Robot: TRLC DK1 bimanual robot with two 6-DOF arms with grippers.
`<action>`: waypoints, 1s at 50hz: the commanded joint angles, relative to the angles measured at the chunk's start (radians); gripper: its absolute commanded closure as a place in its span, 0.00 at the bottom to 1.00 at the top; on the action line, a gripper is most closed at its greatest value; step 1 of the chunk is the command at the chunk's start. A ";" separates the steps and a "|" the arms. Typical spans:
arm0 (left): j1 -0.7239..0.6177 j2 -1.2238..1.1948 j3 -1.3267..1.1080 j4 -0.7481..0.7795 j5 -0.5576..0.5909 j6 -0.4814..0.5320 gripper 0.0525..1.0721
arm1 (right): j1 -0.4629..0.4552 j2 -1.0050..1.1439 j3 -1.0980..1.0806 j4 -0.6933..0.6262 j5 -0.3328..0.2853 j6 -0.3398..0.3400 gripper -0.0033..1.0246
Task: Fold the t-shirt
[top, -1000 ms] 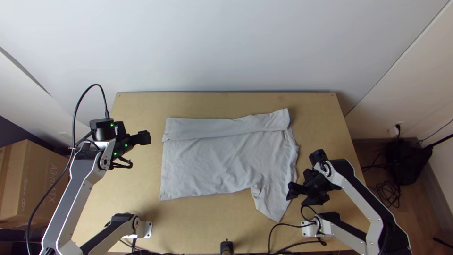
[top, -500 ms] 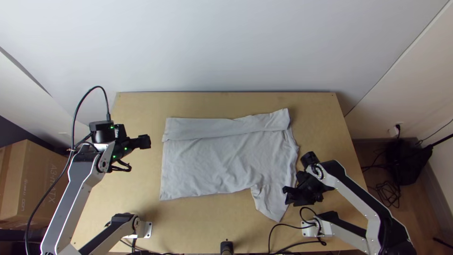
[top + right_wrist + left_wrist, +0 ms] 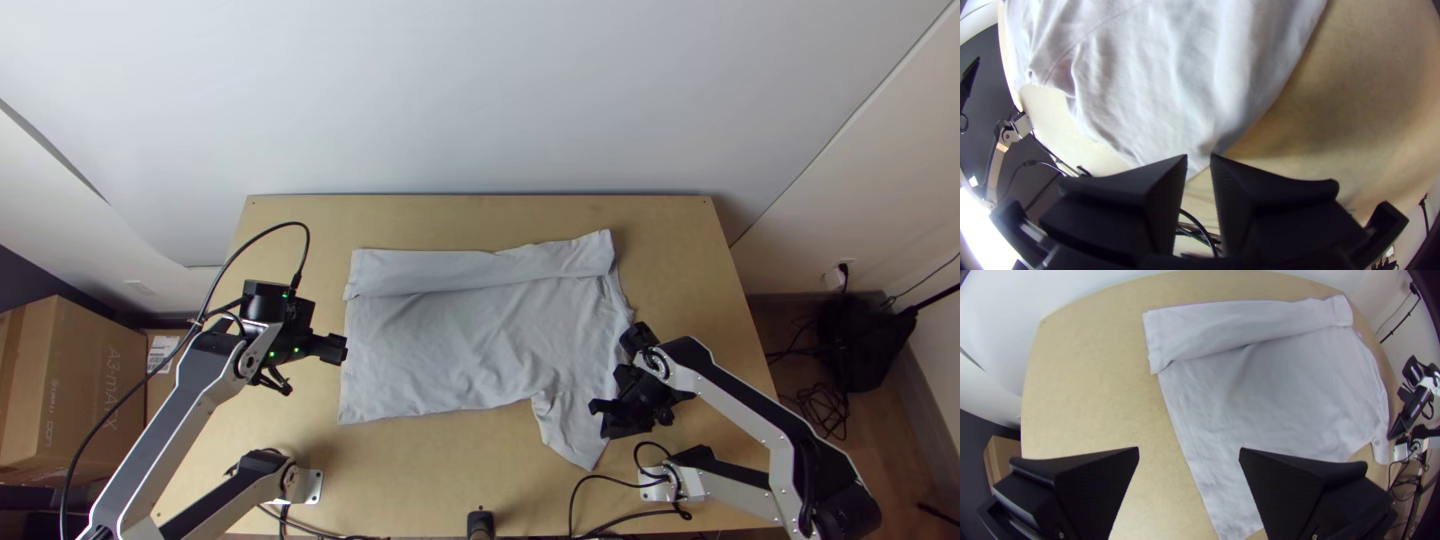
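Shirt (image 3: 470,350) hasn't budged on the worktop (image 3: 420,480), one strip folded in, but the left gripper (image 3: 1189,448), spread wide, has swung to its edge and the right gripper (image 3: 1199,154), slightly parted, nearer the sleeve (image 3: 572,428), probably readying another fold.

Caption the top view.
Two silver-grey robot arms flank a light-grey fabric t-shirt, far side folded over, on a light wooden table.
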 commanded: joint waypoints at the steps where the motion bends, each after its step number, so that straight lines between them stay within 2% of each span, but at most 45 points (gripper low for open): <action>1: -0.013 -0.003 -0.005 -0.006 0.003 0.040 0.05 | 0.013 0.017 -0.020 -0.007 -0.006 0.005 0.39; 3: -0.014 -0.003 -0.002 -0.006 0.003 0.043 0.05 | 0.014 0.017 -0.018 -0.011 -0.006 0.006 0.27; 5: -0.014 -0.001 -0.003 -0.006 0.003 0.043 0.05 | 0.017 0.017 -0.021 -0.013 -0.006 0.006 0.19; 10: -0.016 0.005 -0.011 -0.006 0.003 0.043 0.05 | 0.020 0.019 -0.024 -0.013 -0.006 0.005 0.18; 12: -0.016 0.006 -0.012 -0.006 0.003 0.045 0.05 | 0.027 0.020 -0.024 -0.011 -0.004 0.005 0.23; 19: -0.031 0.009 -0.023 -0.018 0.003 0.062 0.05 | 0.028 0.028 -0.026 0.021 -0.004 -0.005 0.65; 25: -0.062 0.009 -0.025 -0.080 0.000 0.094 0.05 | 0.031 0.031 -0.026 0.052 -0.001 -0.009 0.96; 50: -0.146 0.017 -0.069 -0.236 -0.005 0.151 0.05 | 0.045 0.007 -0.015 0.064 0.013 -0.003 0.97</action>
